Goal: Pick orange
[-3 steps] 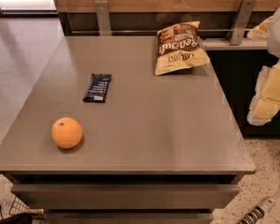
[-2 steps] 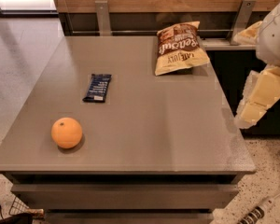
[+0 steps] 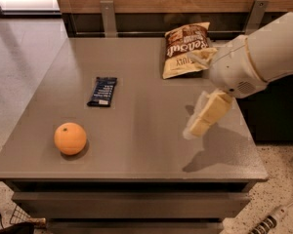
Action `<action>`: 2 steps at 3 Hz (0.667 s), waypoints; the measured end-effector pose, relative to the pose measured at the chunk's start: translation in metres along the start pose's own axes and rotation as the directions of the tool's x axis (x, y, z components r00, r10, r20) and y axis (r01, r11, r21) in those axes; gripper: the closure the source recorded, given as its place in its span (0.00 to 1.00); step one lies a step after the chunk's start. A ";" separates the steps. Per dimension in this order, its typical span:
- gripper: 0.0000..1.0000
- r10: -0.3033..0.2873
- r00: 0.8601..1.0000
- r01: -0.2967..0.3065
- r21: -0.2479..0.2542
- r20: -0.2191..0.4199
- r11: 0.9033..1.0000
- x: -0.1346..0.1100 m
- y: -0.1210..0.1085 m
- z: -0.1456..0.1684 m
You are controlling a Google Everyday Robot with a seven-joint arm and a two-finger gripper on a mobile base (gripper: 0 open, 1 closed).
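One round orange (image 3: 70,138) with matte skin sits near the front left corner of the smooth grey table (image 3: 146,150). My gripper (image 3: 205,117) hangs over the right side, well apart from it; wide or narrow, I cannot tell. Further back lie one flat dark bar (image 3: 102,91) and one crinkled chip bag (image 3: 185,49), partly hidden by the arm (image 3: 263,52).

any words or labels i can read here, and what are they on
Chip bag: large white lettering and a line on its pale band, both too blurred to read.
Dark blue bar: white print, too small to read.
Orange: no text.
Gripper, above the table's right side: no text visible.
So nothing can be quoted for certain.
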State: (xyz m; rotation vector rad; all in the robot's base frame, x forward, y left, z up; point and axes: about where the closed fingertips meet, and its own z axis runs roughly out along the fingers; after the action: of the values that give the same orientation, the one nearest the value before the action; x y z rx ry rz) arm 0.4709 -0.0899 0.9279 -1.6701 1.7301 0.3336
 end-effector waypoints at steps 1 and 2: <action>0.00 0.008 0.959 0.015 -0.078 0.284 0.997 -0.056 0.007 0.053; 0.00 0.036 0.914 0.021 -0.138 0.404 0.990 -0.086 0.019 0.071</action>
State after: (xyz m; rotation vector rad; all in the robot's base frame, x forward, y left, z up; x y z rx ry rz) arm 0.4674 0.0238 0.9256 -1.5544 1.4263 0.7648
